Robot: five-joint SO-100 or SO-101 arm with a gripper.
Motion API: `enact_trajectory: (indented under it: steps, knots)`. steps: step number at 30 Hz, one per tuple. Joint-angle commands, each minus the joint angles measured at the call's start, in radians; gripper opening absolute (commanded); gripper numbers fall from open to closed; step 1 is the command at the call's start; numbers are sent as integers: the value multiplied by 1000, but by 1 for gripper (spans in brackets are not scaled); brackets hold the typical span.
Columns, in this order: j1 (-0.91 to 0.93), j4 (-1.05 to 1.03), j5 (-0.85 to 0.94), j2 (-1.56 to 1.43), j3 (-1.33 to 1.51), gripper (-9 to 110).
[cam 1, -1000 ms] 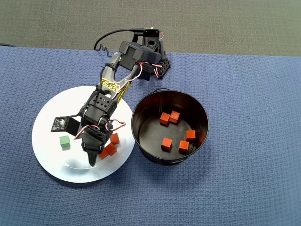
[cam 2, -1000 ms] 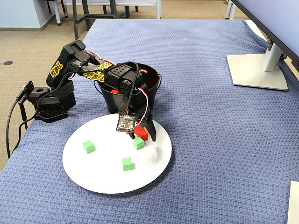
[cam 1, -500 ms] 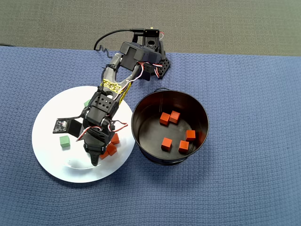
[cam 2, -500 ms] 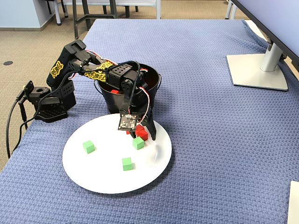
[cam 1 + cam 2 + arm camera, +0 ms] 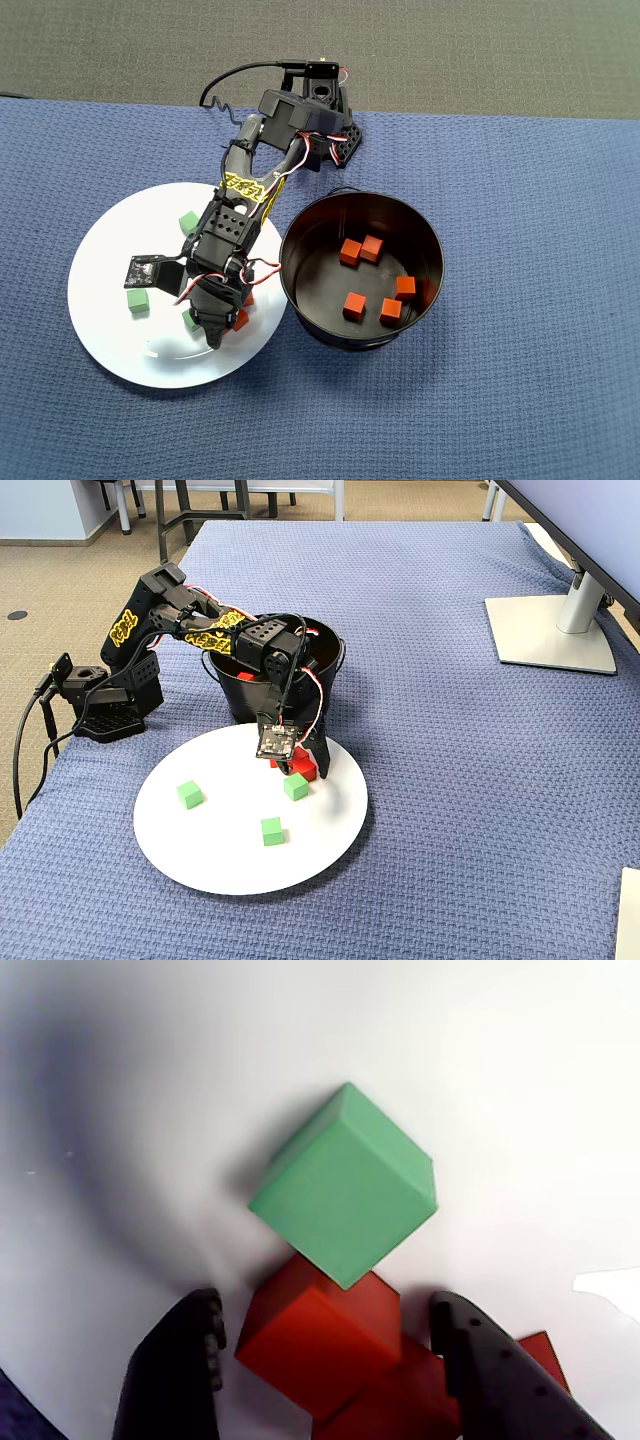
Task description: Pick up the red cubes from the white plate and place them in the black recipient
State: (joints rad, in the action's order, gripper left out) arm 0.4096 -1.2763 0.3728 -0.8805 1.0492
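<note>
Over the white plate [image 5: 110,250] my gripper [image 5: 328,1310] points down, open, its two black fingers [image 5: 175,1370] astride a red cube [image 5: 315,1340] without pinching it. A green cube [image 5: 345,1185] touches that cube's far side. More red cubes [image 5: 400,1405] lie behind it near the right finger. In the overhead view the gripper [image 5: 215,328] sits at the plate's right side, close to the black recipient [image 5: 405,222], which holds several red cubes [image 5: 354,305]. In the fixed view the gripper [image 5: 303,768] covers most of the plate's red cubes [image 5: 306,771].
Two more green cubes [image 5: 271,830] [image 5: 189,794] lie on the plate. The arm's base [image 5: 100,695] stands left of the pot in the fixed view. A monitor stand [image 5: 555,630] is far right. Blue woven cloth [image 5: 520,380] covers the table.
The gripper has shifted toward the pot side of the plate and come down over the red cubes. Two green cubes hidden under the arm in the overhead view now show.
</note>
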Motion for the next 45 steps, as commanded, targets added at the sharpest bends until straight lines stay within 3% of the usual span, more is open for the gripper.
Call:
enact_trajectory:
  steps: [1, 15, 33, 45]
  knots:
    - [-20, 29, -15, -84, -8, 15]
    - [-23, 32, -15, -78, -15, 0]
    - [12, -124, -44, -218, -80, 0]
    - [-12, -247, -52, -469, -55, 0]
